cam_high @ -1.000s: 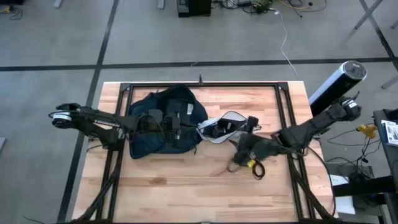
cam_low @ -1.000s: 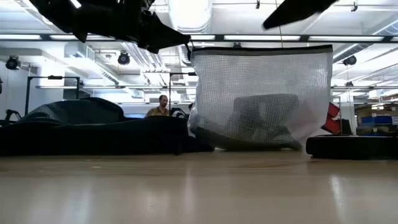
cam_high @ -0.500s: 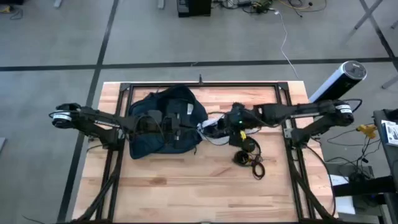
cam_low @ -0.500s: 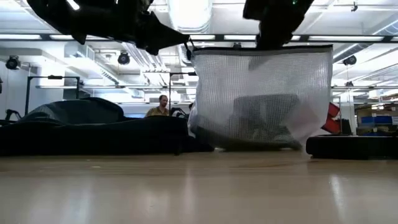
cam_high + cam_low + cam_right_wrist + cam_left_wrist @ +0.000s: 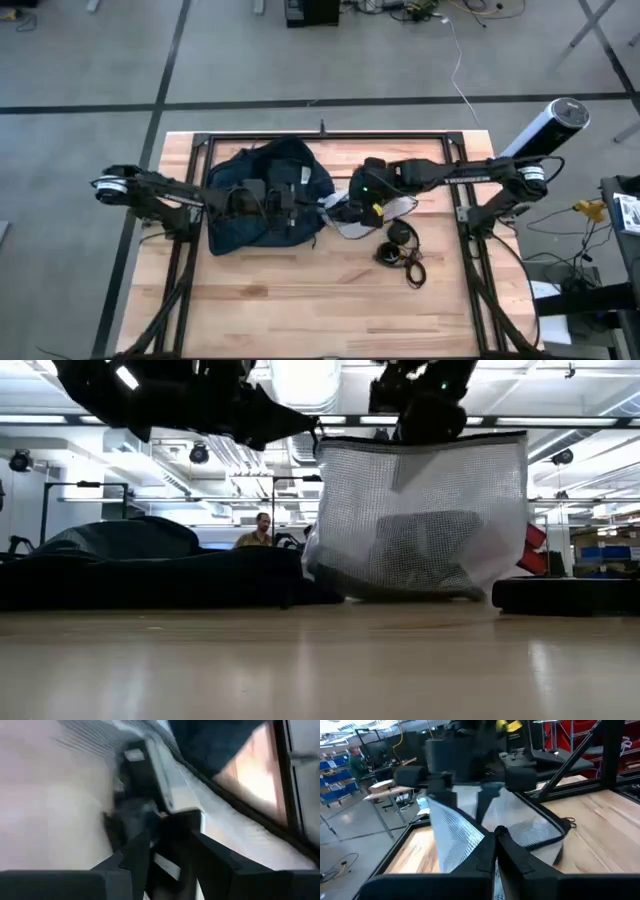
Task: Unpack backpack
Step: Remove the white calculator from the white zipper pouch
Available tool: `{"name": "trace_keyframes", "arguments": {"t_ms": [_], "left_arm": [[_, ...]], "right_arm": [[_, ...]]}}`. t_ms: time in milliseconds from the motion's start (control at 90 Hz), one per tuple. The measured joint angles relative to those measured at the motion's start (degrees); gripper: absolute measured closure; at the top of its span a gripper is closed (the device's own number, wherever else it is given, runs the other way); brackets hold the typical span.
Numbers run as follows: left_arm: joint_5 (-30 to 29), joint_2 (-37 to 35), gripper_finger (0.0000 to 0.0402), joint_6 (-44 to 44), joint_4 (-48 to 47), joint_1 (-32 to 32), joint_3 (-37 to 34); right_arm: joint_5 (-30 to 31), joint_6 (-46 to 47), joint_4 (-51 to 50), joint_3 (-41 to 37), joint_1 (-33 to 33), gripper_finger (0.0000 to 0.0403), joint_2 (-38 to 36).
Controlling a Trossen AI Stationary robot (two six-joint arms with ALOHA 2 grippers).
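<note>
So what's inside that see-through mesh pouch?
Through the mesh pouch a dark, blocky shape shows low inside. The netting blurs it, so what it is cannot be told.

L gripper (image 5: pixel 283 203) & R gripper (image 5: pixel 352 207) are both reaching in toward table centre; I'm seeing R fingers (image 5: pixel 145 847) closing.

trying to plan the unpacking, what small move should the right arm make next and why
Probably close the right end effector on the upper edge of the mesh pouch and draw it away from the backpack. It sits right at the pouch's rim, and the pouch lies against the backpack's opening. The left end effector is over the backpack, seemingly steadying the pouch. The headphones already lie out on the table.
</note>
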Motion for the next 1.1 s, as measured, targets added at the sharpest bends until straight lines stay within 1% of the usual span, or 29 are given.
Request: {"name": "trace_keyframes", "arguments": {"t_ms": [189, 311, 433, 589, 767, 856, 1000, 1056, 1100], "left_arm": [[-0.1, 4.8, 0.0401, 0.0, 0.3, 0.2, 2.8], [-0.2, 6.4, 0.0401, 0.0, -1.0, 0.2, 4.2], [-0.2, 6.5, 0.0401, -0.3, -2.7, 0.1, 4.6], [-0.2, 6.3, 0.0401, -1.5, -3.8, -1.3, 3.7], [-0.2, 6.7, 0.0401, -1.5, -3.7, -2.4, 1.5], [-0.1, 6.8, 0.0401, -2.2, -4.2, -2.4, 0.3], [0.0, 7.4, 0.0402, -2.6, -3.7, -2.6, -0.2], [0.0, 7.8, 0.0401, -2.6, -3.8, -2.6, -0.3], [0.0, 8.3, 0.0401, -2.6, -3.9, -2.6, -0.4]], "right_arm": [[0.0, 0.7, -4.3, 0.0, -4.2, 0.0279, 2.3], [0.0, -0.5, -4.2, 0.0, -5.7, 0.026, 2.5], [-0.1, -2.1, -4.7, 0.0, -6.7, 0.0236, 2.2], [-0.6, -2.0, -5.6, -0.8, -6.7, 0.021, 2.2], [-0.3, -0.1, -5.8, -2.0, -5.3, 0.0191, 3.9], [1.3, -0.1, -6.0, -1.9, -3.8, 0.0185, 4.0], [9.1, -1.6, -5.9, -0.6, -1.8, 0.0179, 3.7], [9.9, -2.2, -5.5, -0.5, -1.9, 0.0179, 3.7], [9.2, -2.2, -5.1, -0.4, -2.3, 0.018, 3.9]]}}
